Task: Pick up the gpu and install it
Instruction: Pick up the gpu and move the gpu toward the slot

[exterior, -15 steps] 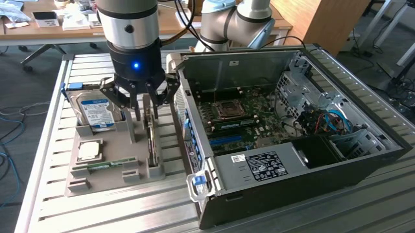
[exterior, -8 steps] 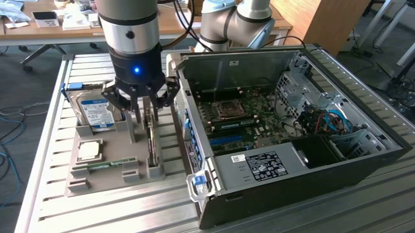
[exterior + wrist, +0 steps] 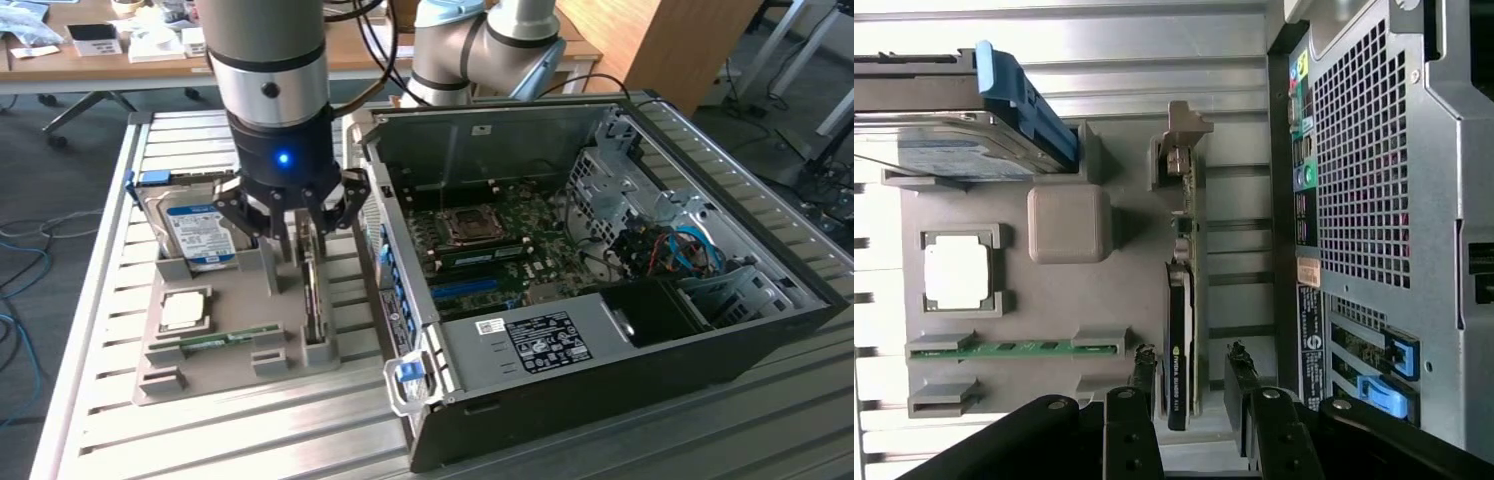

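Here, table point(image 3: 174, 430): a slatted metal top, on which the grey holder tray point(image 3: 234, 300) is laid.
Computer case point(image 3: 601, 330): set open just beside the tray, on the exterior view's right of it; its board is exposed.
Holder tray: several parts are kept in its slots and pockets.
Gripper point(image 3: 304, 235): held above the tray's edge nearest the case, pointed down at the slot there.
Jaws: held apart, one finger point(image 3: 1144, 375) on each side of the gpu; a gap is seen between each finger and the card, so nothing is gripped.
Hard drive point(image 3: 198, 235): stood in the tray's far corner, away from the case.
Gpu point(image 3: 1184, 300): stood on its long edge in the tray's slot nearest the case, its near end placed in front of the open fingers.
Processor chip point(image 3: 184, 310): laid flat in a pocket at the tray's side away from the case.
Memory stick point(image 3: 220, 338): seated in a narrow slot near the tray's front end.
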{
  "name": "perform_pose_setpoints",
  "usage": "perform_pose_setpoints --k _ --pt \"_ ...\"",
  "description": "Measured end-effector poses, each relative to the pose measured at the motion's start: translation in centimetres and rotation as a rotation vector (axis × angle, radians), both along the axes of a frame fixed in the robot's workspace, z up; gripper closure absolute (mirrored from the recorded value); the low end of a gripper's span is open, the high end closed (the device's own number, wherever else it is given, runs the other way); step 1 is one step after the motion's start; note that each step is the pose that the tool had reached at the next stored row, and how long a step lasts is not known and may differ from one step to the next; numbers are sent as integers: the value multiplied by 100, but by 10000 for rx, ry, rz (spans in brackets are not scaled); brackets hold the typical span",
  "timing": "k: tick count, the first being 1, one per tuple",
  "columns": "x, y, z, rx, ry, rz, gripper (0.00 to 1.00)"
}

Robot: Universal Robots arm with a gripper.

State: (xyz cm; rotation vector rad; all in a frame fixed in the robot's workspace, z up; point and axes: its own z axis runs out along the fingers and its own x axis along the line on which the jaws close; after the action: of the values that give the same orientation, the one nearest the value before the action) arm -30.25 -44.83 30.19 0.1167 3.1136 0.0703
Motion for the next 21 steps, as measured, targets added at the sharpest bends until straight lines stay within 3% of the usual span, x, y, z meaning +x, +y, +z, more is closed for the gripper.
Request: perform_pose_setpoints --k 11,21 --pt "0 0 -137 1 0 0 58" --pt "0 0 -164 3 -3 0 58"
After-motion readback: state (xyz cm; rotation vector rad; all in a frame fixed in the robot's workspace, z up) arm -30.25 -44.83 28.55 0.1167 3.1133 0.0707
